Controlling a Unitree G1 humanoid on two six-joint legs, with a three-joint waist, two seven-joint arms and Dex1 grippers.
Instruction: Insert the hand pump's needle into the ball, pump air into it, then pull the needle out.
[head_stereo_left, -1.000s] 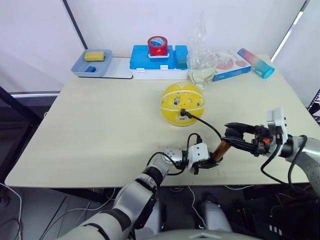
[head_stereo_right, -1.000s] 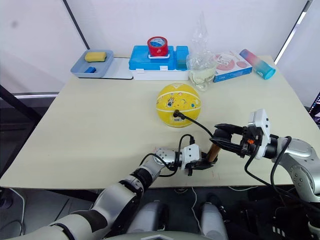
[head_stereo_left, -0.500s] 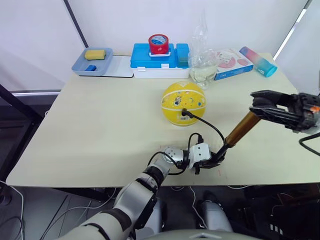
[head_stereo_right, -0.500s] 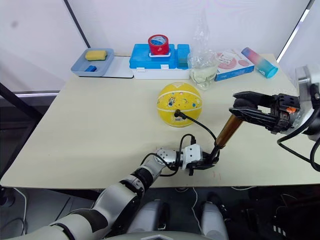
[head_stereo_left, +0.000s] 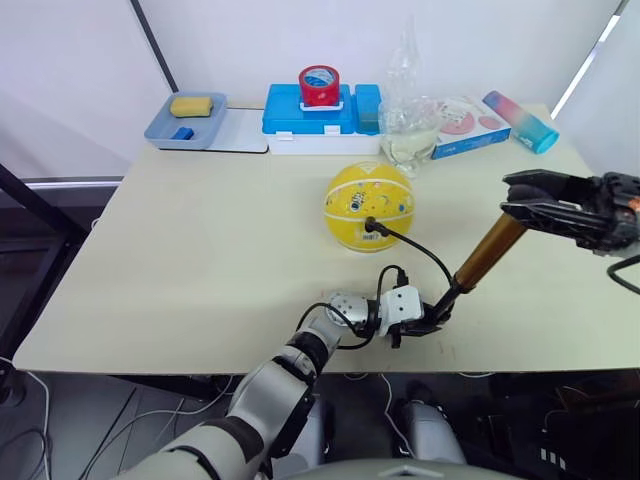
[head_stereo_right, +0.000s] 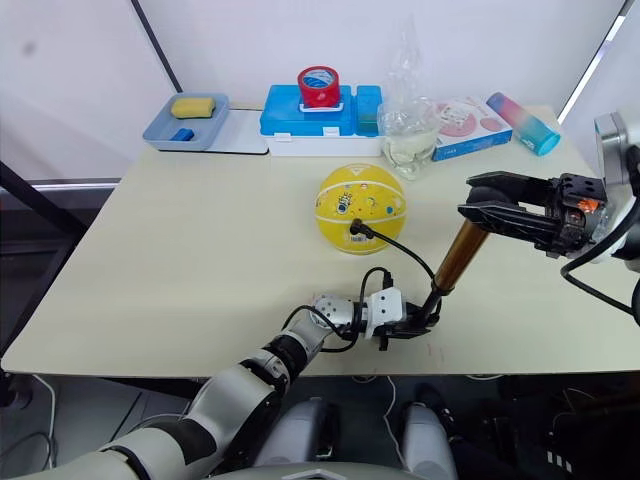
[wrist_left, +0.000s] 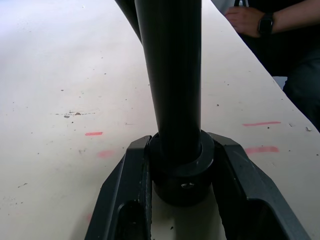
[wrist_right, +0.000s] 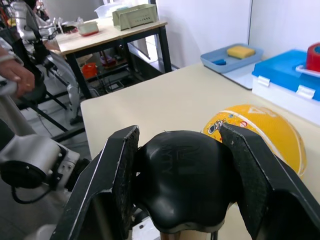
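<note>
A: Near edge first. Left gripper (head_stereo_left: 428, 322) sits low on the table (head_stereo_left: 200, 260), fingers (wrist_left: 127, 200) closed snug around the black base cap of the hand pump (head_stereo_left: 480, 262). Wrist view shows the cap wedged between both fingers, resting on the tabletop next to some red marks.

B: Pump orientation?

A: Tilted, base at the left gripper, gold barrel rising up and away toward the robot's right. Right gripper (head_stereo_right: 490, 208) is up in the air at the top end, both fingers clamped on the black handle; right wrist view has the handle squeezed between the two pads.

B: Hose and needle?

A: Black hose (head_stereo_left: 420, 250) leaves the pump base, arcs up and runs to the ball (head_stereo_left: 369, 206). The fitting meets the ball's near face. The needle itself is too small to make out; looks seated in the ball, but I can't confirm depth.

B: Ball position?

A: Yellow, round, mid-table, just beyond both grippers, touching neither.

B: Behind it?

A: Clear plastic bag (head_stereo_left: 408, 120) just past the ball. Back row along the far edge: grey tray (head_stereo_left: 160, 130) with a yellow sponge (head_stereo_left: 189, 105), blue-lidded box (head_stereo_left: 318, 112) with a red tape roll (head_stereo_left: 319, 84) on top, a flat printed box (head_stereo_left: 462, 122), and a pink-to-blue tube (head_stereo_left: 518, 120) lying at the far right corner.
</note>
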